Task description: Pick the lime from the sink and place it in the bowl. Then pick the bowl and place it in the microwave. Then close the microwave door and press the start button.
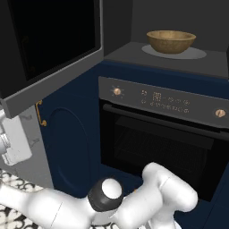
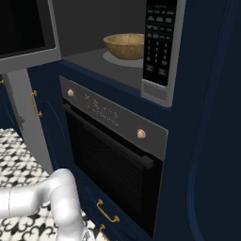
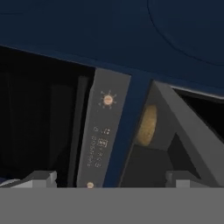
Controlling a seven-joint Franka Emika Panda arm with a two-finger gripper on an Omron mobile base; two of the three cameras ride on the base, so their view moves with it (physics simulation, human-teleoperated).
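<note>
Light-brown wood catches the eye: the bowl (image 1: 171, 41) sits inside the microwave (image 2: 160, 52), on its grey floor, directly above the oven (image 1: 163, 134). The microwave door (image 1: 49, 49) hangs wide open to the left of that oven. The jaws stand apart, empty, facing the oven's control strip (image 3: 103, 131).

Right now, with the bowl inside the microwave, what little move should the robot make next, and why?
Probably bring the open gripper up toward the microwave door to push it shut. The wooden bowl already sits in the microwave above the oven, and the door hangs wide open, away from the hand.
</note>
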